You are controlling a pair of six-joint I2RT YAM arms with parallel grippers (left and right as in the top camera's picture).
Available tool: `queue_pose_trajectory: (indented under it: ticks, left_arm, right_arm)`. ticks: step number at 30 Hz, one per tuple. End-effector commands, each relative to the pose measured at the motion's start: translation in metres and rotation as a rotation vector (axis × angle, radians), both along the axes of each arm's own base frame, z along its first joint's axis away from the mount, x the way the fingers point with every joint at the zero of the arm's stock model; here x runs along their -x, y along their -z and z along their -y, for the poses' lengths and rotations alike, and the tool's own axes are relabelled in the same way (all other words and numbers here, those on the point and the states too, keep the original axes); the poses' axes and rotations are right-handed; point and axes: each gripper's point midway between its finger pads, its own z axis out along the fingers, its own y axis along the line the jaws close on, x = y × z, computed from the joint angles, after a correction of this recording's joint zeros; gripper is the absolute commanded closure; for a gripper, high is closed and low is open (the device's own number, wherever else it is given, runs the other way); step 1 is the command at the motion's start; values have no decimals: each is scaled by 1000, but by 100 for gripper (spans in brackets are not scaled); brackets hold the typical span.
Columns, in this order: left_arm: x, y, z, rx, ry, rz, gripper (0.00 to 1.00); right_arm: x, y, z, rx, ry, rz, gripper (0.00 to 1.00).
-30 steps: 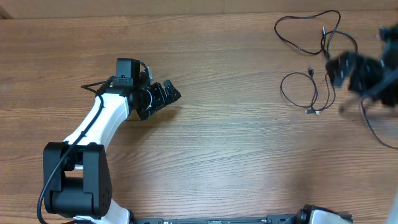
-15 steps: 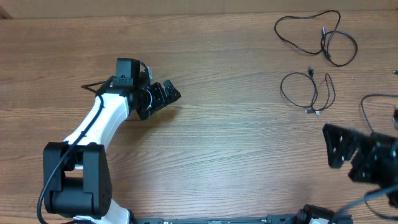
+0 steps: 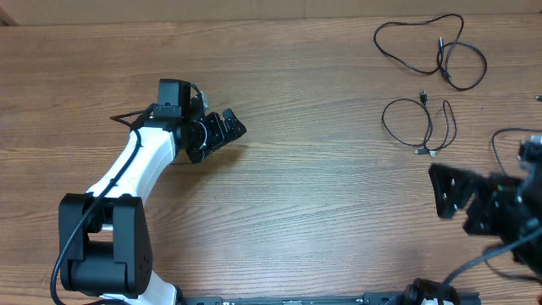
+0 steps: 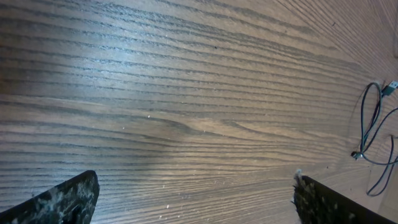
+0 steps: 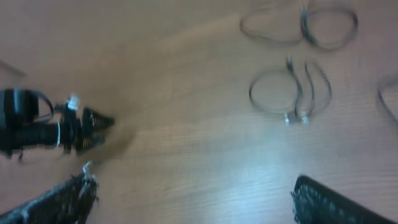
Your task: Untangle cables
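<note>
Cables (image 3: 432, 127) loose, near right jaws, well apart from left; both pairs spread, apparently empty.

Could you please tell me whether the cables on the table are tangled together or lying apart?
Apart: the upper cable and the lower cable lie as separate loose loops with a clear gap between them.

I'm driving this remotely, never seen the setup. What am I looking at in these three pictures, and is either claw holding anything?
A two-armed robot works at a wooden table. The overhead picture looks down; the other two come from cameras on each wrist, with that arm's fingertips at the bottom corners. The left gripper sits left of centre, the right gripper near the right edge. Both are open and empty. Two thin black cables lie apart at upper right: the upper cable and the lower cable.
</note>
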Motion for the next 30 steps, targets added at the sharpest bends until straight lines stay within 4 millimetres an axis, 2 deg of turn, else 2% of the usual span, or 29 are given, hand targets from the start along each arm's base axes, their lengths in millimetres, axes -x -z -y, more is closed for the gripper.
queue_pose_trajectory:
  ticks: [1, 4, 7, 16, 21, 30]
  left_arm:
    - [-1, 2, -3, -10, -5, -1, 0]
    - [-1, 3, -3, -10, -5, -1, 0]
    - [-1, 3, -3, -10, -5, -1, 0]
    - [-1, 2, -3, -10, -5, -1, 1]
    - [-1, 2, -3, -10, -5, -1, 1]
    - [-1, 2, -3, -10, -5, -1, 0]
  right_arm:
    - [-1, 9, -13, 6, -73, 98, 0]
    - [-8, 18, -22, 34, -126, 244, 0]
    - [-12, 37, -26, 63, -153, 394, 0]
    - [-35, 100, -17, 128, -102, 696, 0]
    - [-52, 134, 2, 168, 5, 761, 0]
    - [-60, 174, 17, 193, 92, 739, 0]
